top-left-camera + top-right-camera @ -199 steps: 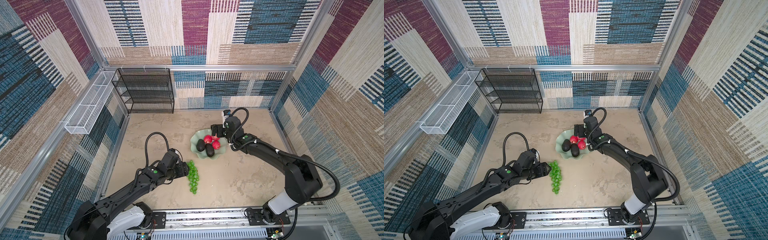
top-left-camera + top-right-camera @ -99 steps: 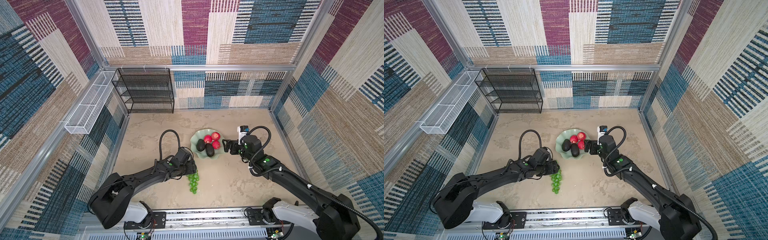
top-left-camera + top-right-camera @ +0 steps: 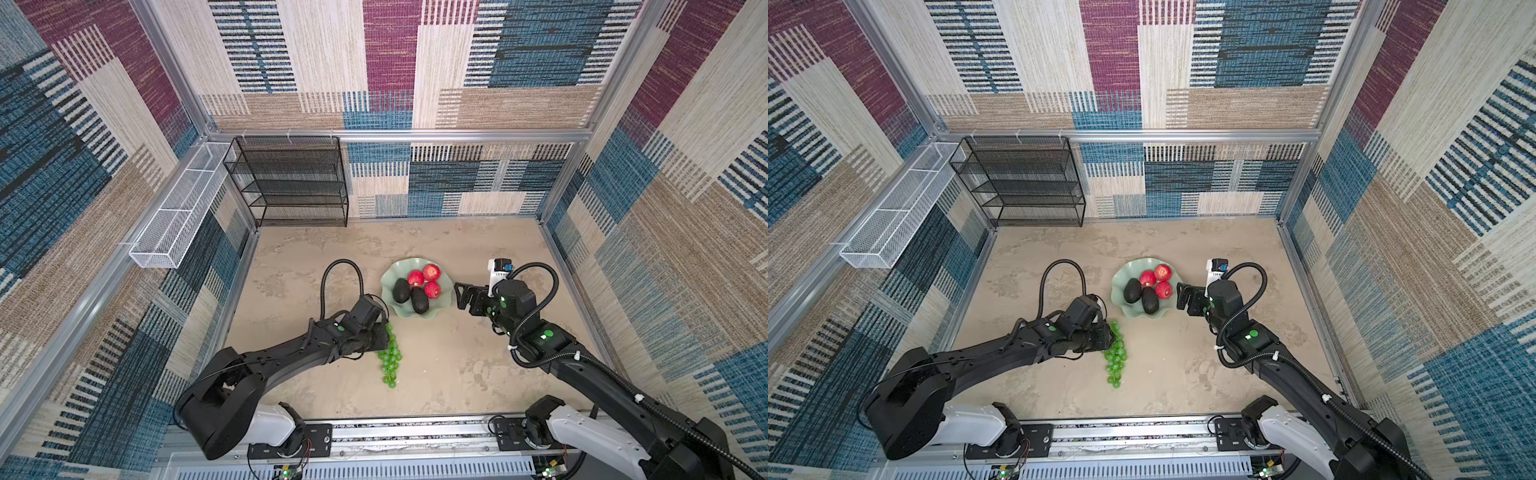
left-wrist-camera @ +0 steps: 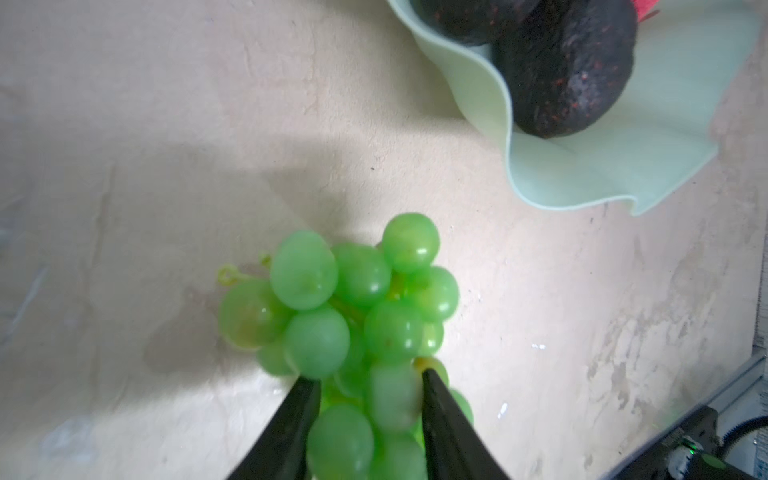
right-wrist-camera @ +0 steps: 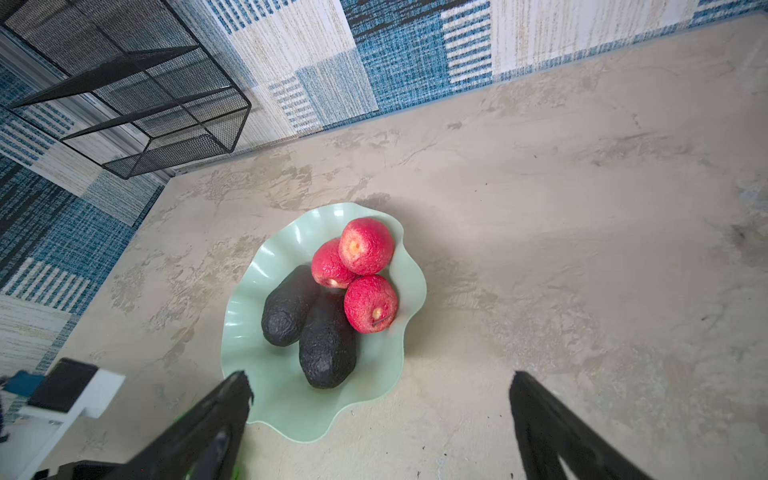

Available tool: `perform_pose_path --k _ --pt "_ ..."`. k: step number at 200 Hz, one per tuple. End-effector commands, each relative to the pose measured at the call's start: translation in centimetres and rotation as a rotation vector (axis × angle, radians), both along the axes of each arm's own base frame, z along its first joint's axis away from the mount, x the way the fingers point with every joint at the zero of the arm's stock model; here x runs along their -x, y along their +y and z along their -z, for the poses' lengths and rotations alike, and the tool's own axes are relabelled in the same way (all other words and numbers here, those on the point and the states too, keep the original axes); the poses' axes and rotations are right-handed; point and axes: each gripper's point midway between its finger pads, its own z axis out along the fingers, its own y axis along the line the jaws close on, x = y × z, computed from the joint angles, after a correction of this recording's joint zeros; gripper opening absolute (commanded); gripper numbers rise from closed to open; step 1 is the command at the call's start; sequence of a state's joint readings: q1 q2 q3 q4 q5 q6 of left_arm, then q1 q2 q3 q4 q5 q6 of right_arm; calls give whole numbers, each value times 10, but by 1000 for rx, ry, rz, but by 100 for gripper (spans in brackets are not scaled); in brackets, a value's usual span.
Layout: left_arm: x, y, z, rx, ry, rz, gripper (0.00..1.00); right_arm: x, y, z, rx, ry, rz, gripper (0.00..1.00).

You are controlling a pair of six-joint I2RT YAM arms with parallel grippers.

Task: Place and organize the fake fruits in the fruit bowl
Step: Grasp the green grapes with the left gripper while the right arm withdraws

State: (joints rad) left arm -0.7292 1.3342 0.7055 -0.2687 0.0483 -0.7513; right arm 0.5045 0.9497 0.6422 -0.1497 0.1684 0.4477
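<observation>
The left gripper (image 4: 368, 386) is pinching the bunch of grapes (image 4: 357, 291): its 2 black fingers (image 4: 440, 419) press against the green berries from either side, with several berries squeezed between them. In both top views this gripper sits at the upper end of the bunch (image 3: 390, 359), whose tail trails toward the near edge of the table (image 3: 457, 365). Whether the gripped end is off the surface cannot be told.

The right gripper (image 5: 378, 390) has its jaws spread wide and holds nothing. In a top view it hangs just beside the right rim of the fruit bowl (image 3: 432, 313), apart from it and pointing toward it.

The fruit bowl (image 5: 266, 374) stands on the table near the middle, just beyond the upper end of the grapes (image 3: 1116, 357). Inside it lie 3 red apples (image 5: 365, 245), clustered and touching one another on the far side. 2 dark avocados (image 5: 328, 345) lie side by side against them, nearer the left arm. The bowl's near right portion is bare.

Farther out, a black wire shelf (image 3: 291, 183) stands against the back wall, and a white mesh basket (image 3: 178, 216) hangs on the left wall.
</observation>
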Motion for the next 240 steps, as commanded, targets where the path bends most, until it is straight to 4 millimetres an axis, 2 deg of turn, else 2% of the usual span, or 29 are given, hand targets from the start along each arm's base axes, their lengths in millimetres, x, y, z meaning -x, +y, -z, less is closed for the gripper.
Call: perform_pose_path --k 1,38,43,53,67,109,130,138,159,202,222,240 --pt "8 18 -17 -42 -51 12 43 -3 -1 -5 -16 -23 15 98" --pt "8 32 -74 -5 -204 5 44 -5 2 -4 -18 -20 8 98" --pt "8 33 -78 -7 -211 4 47 -4 2 -3 -20 -18 7 98" --pt "8 35 -82 -12 -209 1 62 -4 2 -2 -21 -15 6 98" --pt "11 28 -74 -4 -167 20 71 -3 2 -2 -22 -14 6 98" --pt "11 2 -31 28 -19 25 80 3 -2 -2 -28 -11 11 99" --pt "3 -1 -23 -14 -13 20 85 8 -5 -2 -33 -15 17 99" --pt "0 -2 -21 -20 -15 17 92 9 -6 -1 -34 -14 17 99" --pt "-5 -10 -16 -16 -12 25 92 11 -7 2 -35 -8 20 100" --pt "-6 -20 11 -49 64 40 92 12 -8 4 -38 -6 22 100" --pt "-6 -21 24 -62 102 26 87 12 -8 3 -33 -8 20 100" --pt "-5 -21 30 -73 122 19 76 12 -8 4 -30 -7 23 100"
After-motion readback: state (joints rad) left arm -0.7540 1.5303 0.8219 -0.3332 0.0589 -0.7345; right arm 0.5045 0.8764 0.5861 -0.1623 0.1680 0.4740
